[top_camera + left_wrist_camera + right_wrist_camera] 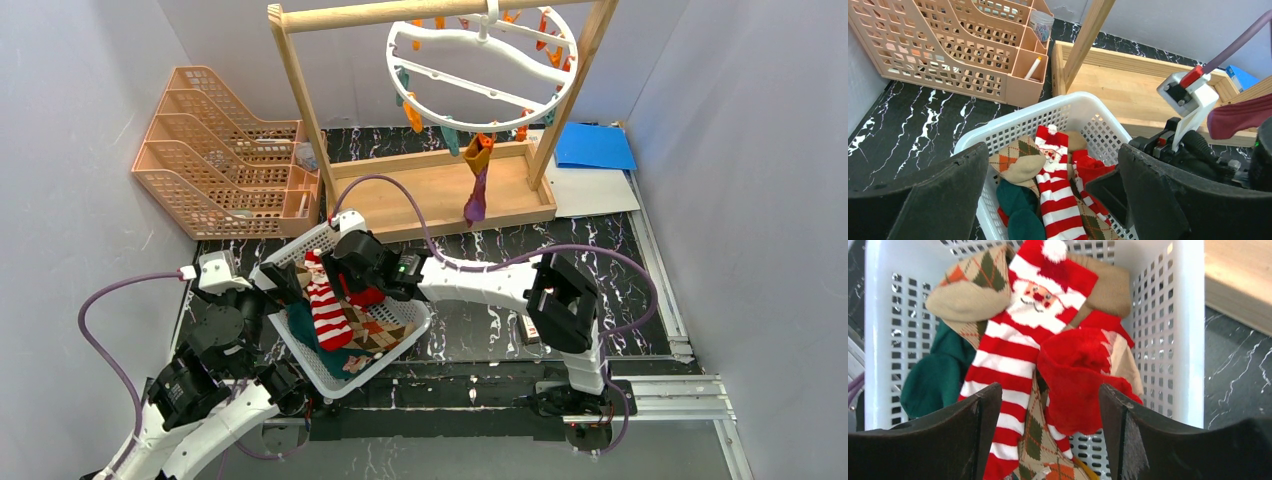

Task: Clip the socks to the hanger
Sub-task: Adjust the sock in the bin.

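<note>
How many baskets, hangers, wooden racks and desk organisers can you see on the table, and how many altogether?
Basket: 1
Hanger: 1
Wooden rack: 1
Desk organiser: 1
Total: 4

basket [878, 315] walls ring socks [1013, 355], top open

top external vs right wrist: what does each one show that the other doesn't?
Top external only: round white plastic hanger ring with a maroon-purple sock hanging from it, peach plastic desk organiser. Right wrist only: the Santa face on the red-and-white striped sock. Both: white plastic mesh basket, striped sock, brown-orange argyle sock, dark teal sock.
</note>
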{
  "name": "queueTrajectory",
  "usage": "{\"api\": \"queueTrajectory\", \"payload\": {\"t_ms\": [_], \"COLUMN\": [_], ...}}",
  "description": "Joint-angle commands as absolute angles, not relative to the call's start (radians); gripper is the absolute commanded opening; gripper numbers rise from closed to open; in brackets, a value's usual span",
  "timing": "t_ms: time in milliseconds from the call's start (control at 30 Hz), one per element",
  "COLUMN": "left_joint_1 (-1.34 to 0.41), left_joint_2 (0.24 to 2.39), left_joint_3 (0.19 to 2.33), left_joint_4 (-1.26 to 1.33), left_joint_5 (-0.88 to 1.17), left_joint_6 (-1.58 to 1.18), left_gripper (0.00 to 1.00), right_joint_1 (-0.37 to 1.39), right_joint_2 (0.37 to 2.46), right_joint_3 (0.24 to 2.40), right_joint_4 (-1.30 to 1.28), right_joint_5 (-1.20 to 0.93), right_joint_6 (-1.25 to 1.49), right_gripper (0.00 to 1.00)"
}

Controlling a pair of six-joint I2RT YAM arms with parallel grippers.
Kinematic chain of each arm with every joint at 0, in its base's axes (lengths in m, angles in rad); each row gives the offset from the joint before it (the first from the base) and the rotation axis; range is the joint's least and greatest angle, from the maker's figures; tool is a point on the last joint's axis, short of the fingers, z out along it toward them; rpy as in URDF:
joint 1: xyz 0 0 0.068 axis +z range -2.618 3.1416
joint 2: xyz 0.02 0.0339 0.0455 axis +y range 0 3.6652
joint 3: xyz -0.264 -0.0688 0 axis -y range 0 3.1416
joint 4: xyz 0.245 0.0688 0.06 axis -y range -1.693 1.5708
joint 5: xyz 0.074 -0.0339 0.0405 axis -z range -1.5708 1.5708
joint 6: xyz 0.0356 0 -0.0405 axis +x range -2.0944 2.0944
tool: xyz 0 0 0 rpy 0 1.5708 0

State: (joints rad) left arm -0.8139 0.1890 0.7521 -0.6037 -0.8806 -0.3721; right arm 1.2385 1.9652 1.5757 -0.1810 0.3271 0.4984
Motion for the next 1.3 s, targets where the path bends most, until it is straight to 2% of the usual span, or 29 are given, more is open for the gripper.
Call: {"api": "queueTrajectory", "payload": {"t_ms": [0, 167, 367, 500, 700, 733, 1033, 1267], "left_joint_1": [-0.817, -0.817, -0.817, -0.816, -0.816, -0.816, -0.816, -0.816], "left_joint_2": [0.197, 0.195, 0.198, 0.199, 0.201, 0.201, 0.231, 0.24], "left_joint_3": [0.783, 0.774, 0.776, 0.776, 0.784, 0.786, 0.811, 0.812], "left_joint_4": [-0.625, -0.623, -0.624, -0.625, -0.627, -0.628, -0.624, -0.615], "left_joint_5": [-0.91, -0.904, -0.902, -0.9, -0.901, -0.902, -0.922, -0.931], "left_joint_6": [-0.401, -0.408, -0.405, -0.405, -0.401, -0.398, -0.376, -0.365], "left_gripper": [0.98, 0.98, 0.98, 0.98, 0.98, 0.98, 0.98, 0.98], "right_joint_1": [1.242, 1.243, 1.242, 1.242, 1.244, 1.243, 1.243, 1.238], "right_joint_2": [1.947, 1.891, 1.939, 1.983, 1.902, 1.872, 1.688, 1.652], "right_joint_3": [1.571, 1.418, 1.41, 1.462, 1.456, 1.454, 1.581, 1.467], "right_joint_4": [-0.242, -0.19, -0.206, -0.241, -0.188, -0.162, -0.155, -0.126], "right_joint_5": [0.29, 0.163, 0.032, 0.006, 0.037, 0.043, 0.127, 0.172], "right_joint_6": [0.538, 0.656, 0.686, 0.674, 0.637, 0.624, 0.463, 0.46], "right_gripper": [0.77, 0.72, 0.69, 0.51, 0.06, 0.01, 0.01, 0.01]}}
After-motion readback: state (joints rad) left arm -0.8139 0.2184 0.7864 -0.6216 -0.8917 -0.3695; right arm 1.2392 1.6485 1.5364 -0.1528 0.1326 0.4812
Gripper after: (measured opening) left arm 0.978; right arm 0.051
